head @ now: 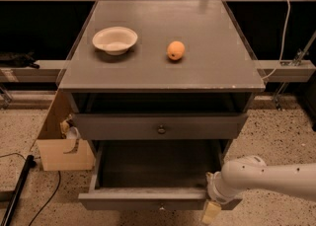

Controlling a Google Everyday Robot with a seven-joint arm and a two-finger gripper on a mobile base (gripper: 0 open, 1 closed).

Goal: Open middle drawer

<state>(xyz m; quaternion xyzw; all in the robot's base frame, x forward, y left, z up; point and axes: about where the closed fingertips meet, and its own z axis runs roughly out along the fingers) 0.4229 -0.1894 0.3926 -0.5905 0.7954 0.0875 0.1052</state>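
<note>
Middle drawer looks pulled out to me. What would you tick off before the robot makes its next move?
1. Dark grey wooden middle drawer pulled out: ok, its grey box interior shows.
2. Its small round metal knob unobstructed: ok, the pincer is off to the knob's right.
3. Pincer clear of the drawer front: cannot tell, it sits at the front's right end.
4. Taller-fronted upper drawer out of the way: ok, set well back.
5. White bowl and round orange fruit away from the cabinet top's edges: ok.
</note>
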